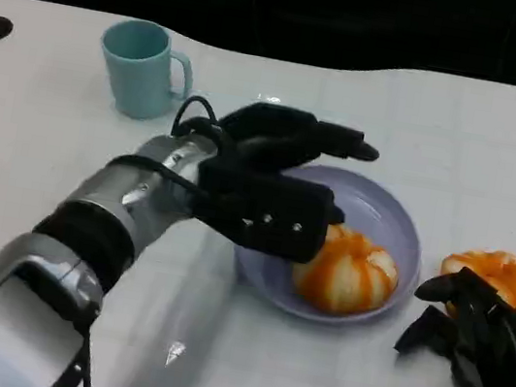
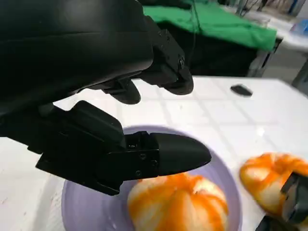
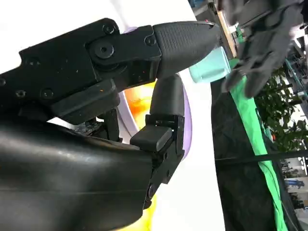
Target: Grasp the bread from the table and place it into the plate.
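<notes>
A pale teal mug [image 1: 144, 68] is seen upright at the far left of the white table [image 1: 39, 149], well apart from the rest; next to the right, the left hand [image 1: 275, 179] is held above the near-left rim of the lavender plate [image 1: 386, 219], its fingers [image 1: 344, 143] spread and released, with nothing grasped between them; in the left wrist view the same hand [image 2: 110, 139] is shown over the plate [image 2: 82, 207], its fingers apart and clear of the food below. One bread [image 1: 346, 271], a round orange-and-white striped bun, is found lying inside the plate toward its near side, just beside the left hand; it is seen again in the left wrist view [image 2: 178, 204]. Further right, a second bread [image 1: 502, 279] of the same kind is left on the table just outside the plate; the right hand [image 1: 479, 346] is set on the table touching its near edge, with fingers partly curled and nothing gripped; whether the fingertips press the bun cannot be told.
</notes>
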